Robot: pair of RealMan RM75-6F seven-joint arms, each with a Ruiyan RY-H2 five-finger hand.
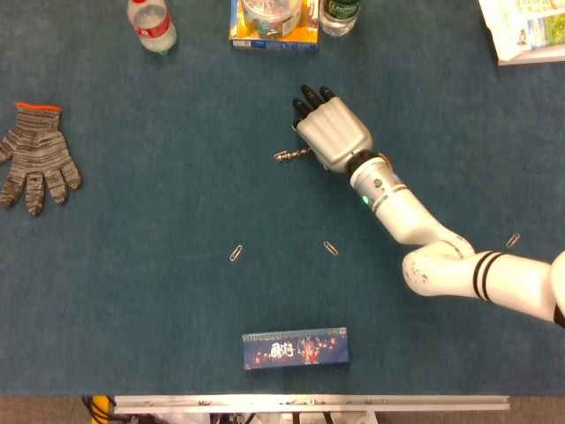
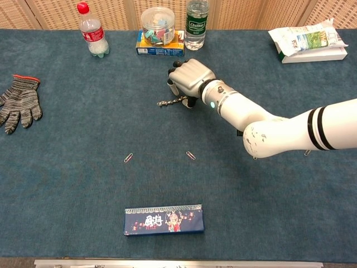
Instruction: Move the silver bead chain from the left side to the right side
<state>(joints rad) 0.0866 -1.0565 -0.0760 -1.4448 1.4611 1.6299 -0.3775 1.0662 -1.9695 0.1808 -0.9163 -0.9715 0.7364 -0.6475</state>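
The silver bead chain lies in a short line on the blue table cloth, a little left of centre toward the back. My right hand hovers palm down over the chain's right end. Its dark fingertips point down behind the chain, and its thumb comes down by the chain's right end. Fingers and thumb stand apart, and the chain still lies flat on the cloth. Whether the thumb touches the chain is hidden. My left hand is in neither view.
A grey knit glove lies far left. Along the back stand a red-capped bottle, a jar on a box and a green bottle. A bag sits back right, a dark box near the front. Paper clips are scattered.
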